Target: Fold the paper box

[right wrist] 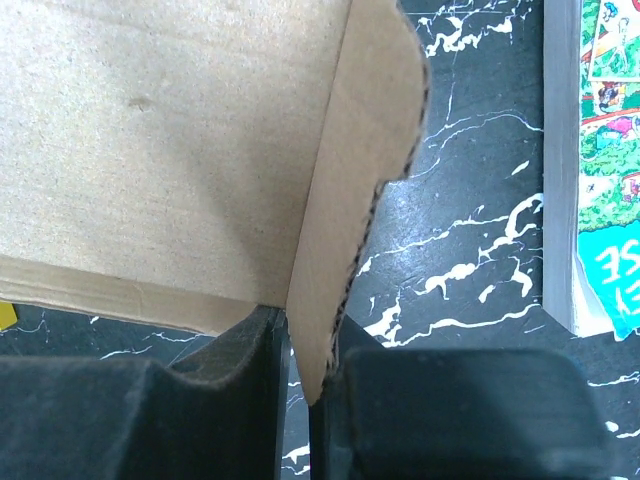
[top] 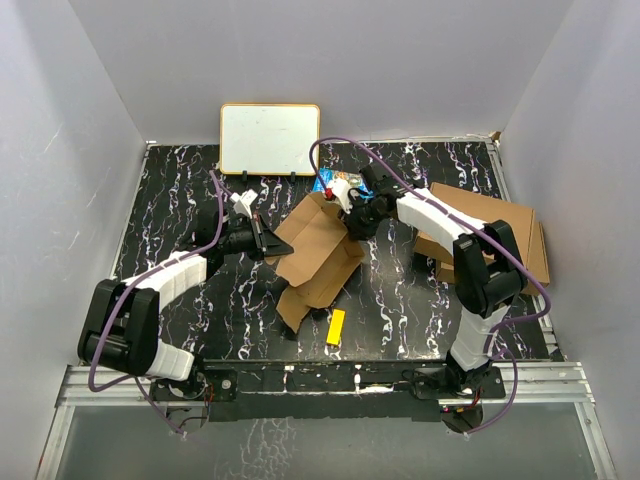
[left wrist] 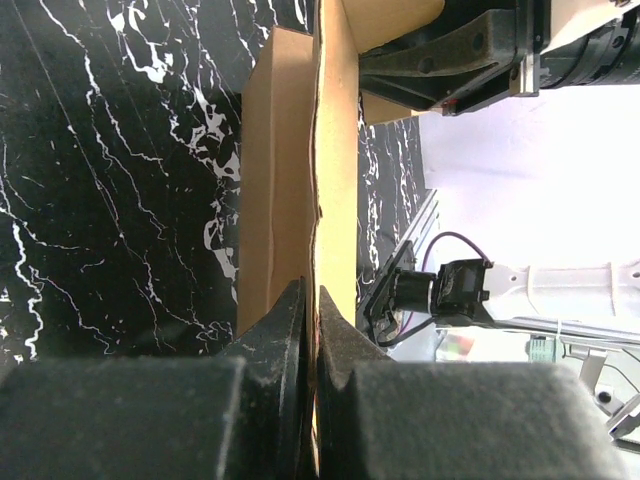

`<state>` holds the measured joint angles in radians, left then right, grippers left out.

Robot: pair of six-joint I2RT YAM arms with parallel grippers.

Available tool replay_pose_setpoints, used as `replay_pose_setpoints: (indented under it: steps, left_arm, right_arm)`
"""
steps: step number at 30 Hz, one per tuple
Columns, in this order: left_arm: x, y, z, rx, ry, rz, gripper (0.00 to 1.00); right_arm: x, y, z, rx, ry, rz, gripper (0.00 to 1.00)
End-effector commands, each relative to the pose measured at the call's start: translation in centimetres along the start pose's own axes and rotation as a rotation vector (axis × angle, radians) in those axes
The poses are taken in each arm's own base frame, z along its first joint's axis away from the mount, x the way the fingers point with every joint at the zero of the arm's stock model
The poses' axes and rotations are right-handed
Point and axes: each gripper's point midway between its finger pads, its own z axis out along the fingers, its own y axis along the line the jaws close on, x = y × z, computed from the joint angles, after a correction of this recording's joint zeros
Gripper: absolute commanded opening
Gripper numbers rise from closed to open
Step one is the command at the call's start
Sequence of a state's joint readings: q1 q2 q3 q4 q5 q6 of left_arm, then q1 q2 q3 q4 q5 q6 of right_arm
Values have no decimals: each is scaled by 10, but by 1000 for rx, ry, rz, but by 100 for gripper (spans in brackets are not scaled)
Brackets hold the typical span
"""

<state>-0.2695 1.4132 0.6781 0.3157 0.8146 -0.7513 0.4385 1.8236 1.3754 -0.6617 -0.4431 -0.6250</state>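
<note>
The paper box (top: 318,255), a brown die-cut cardboard piece, lies partly folded at the table's middle with flaps raised. My left gripper (top: 272,243) is at its left edge. In the left wrist view that gripper (left wrist: 316,335) is shut on the thin edge of a cardboard panel (left wrist: 335,170) seen edge-on. My right gripper (top: 353,222) is at the box's upper right corner. In the right wrist view it (right wrist: 312,360) is shut on a rounded side flap (right wrist: 360,170) that stands up from the box's main panel (right wrist: 160,140).
A stack of larger flat brown cardboard boxes (top: 505,235) lies at the right. A small whiteboard (top: 270,138) leans on the back wall. A colourful printed pack (top: 333,182) sits behind the box, also in the right wrist view (right wrist: 600,170). A yellow strip (top: 336,327) lies near the front.
</note>
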Motion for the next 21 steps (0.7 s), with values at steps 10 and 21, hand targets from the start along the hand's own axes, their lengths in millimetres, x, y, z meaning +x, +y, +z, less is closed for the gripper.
replay_pose_setpoints:
  steps: [10,21]
  left_arm:
    - [-16,0,2,-3,-75,88,0]
    - [-15,-1,-2,-8,-92,107,0]
  right_arm:
    - [11,14,20,-23,-6,42,18]
    - [14,15,23,16,-68,33,22]
